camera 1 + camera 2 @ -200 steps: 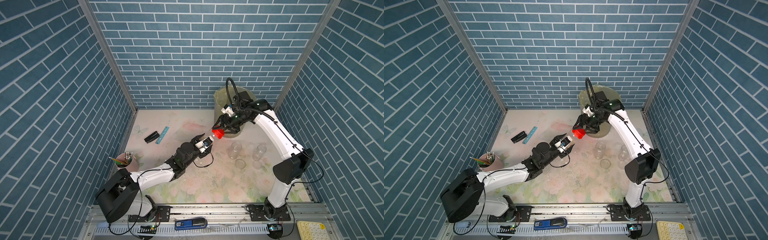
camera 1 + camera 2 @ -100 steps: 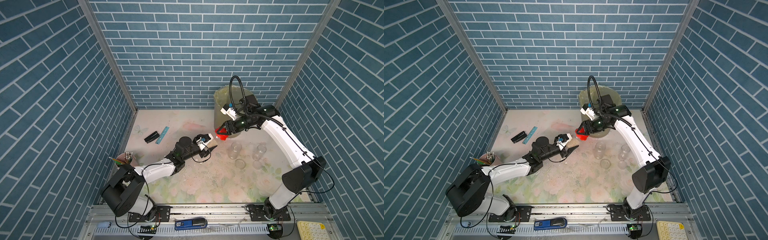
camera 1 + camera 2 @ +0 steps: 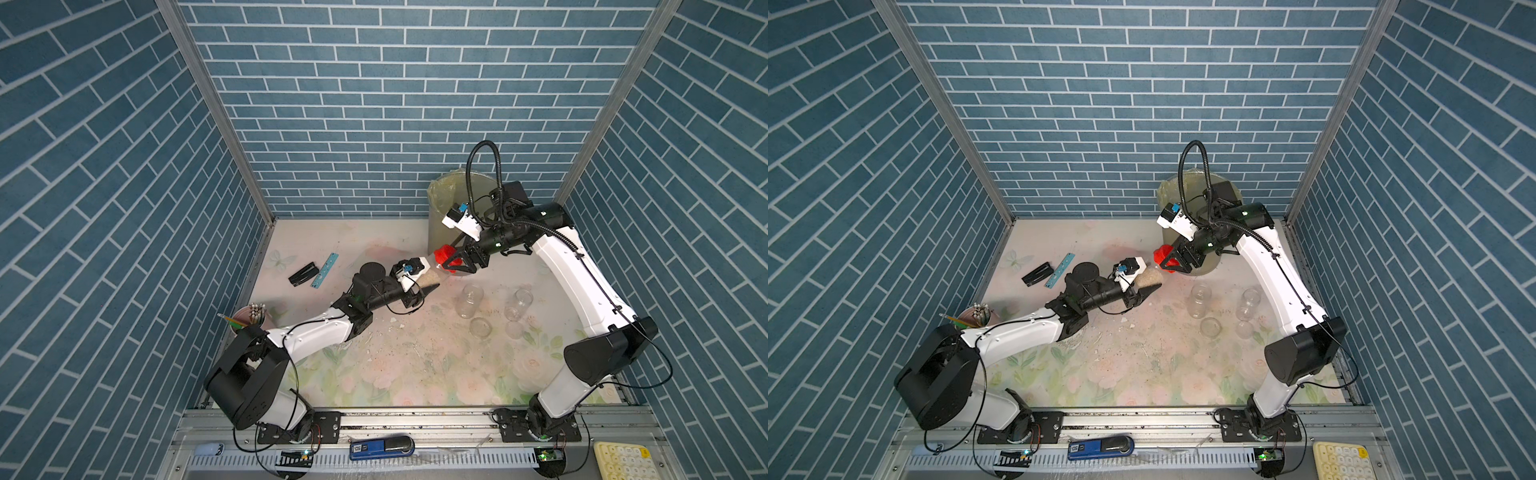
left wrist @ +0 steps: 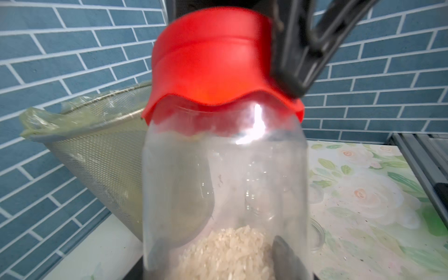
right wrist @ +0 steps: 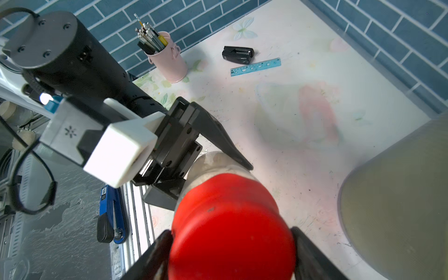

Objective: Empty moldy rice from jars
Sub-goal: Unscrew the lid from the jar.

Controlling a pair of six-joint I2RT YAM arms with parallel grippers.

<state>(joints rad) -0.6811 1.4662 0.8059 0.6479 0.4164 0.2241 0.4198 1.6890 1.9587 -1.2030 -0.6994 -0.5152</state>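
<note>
A clear jar (image 3: 428, 279) with pale moldy rice (image 4: 228, 252) inside is held tilted above the mat, my left gripper (image 3: 424, 282) shut on its body. Through the glass in the left wrist view, the fingers (image 4: 286, 257) show on either side of the rice. The red cap (image 3: 445, 254) sits on the jar's neck. My right gripper (image 3: 451, 259) comes at it from the bin side, and its fingers (image 5: 305, 247) lie against both sides of the cap (image 5: 230, 230). Two empty jars (image 3: 469, 301) (image 3: 517, 305) stand open to the right.
A mesh bin (image 3: 444, 199) lined with a yellow bag stands at the back, just behind the held jar. Two clear lids (image 3: 481, 327) lie by the empty jars. A pink pencil cup (image 3: 249, 320), a black stapler (image 3: 303, 274) and a blue ruler (image 3: 325, 270) are on the left.
The right wrist has swung from above the cap to its right side, turning around it. The left arm has stretched a little further with the jar.
</note>
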